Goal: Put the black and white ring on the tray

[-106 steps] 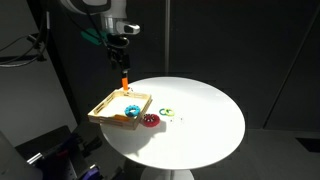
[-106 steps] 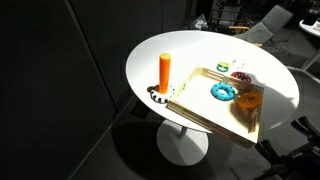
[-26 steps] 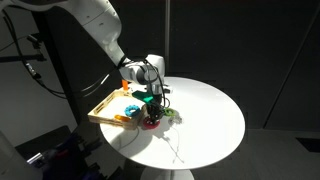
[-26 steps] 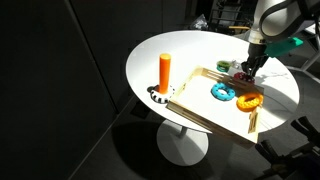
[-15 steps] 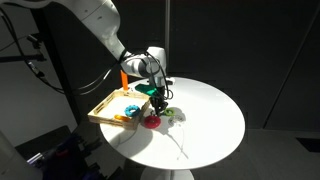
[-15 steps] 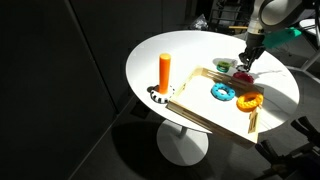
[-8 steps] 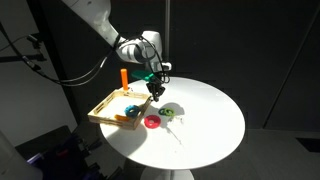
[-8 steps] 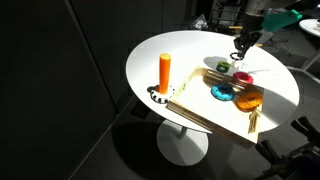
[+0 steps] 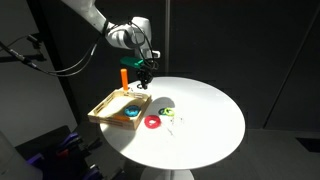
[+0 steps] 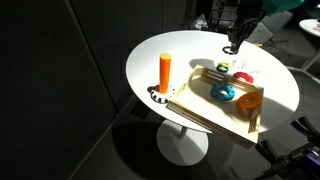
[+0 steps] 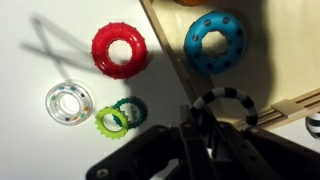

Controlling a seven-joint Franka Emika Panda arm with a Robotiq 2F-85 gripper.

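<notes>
Okay, ring in the jaws, tray underneath: how I'd have finished it

Well, the white round table [image 9: 215, 115] carried everything, and the wooden tray [image 9: 108, 106] sat below the gripper [image 9: 146, 71], which hung high over it. In the wrist view the fingers looked clamped on the black and white ring [image 11: 228, 93], which hung right over the tray's rim rather than its floor. My take was to shift further in past the rim, keep clear of the blue ring [image 11: 215, 40] just beyond the fingertips, come down low, then let go so it didn't roll. The red ring [image 11: 120, 48] and the little green ring [image 11: 110, 123] lay outside the tray, off to the side of the fingers.
</notes>
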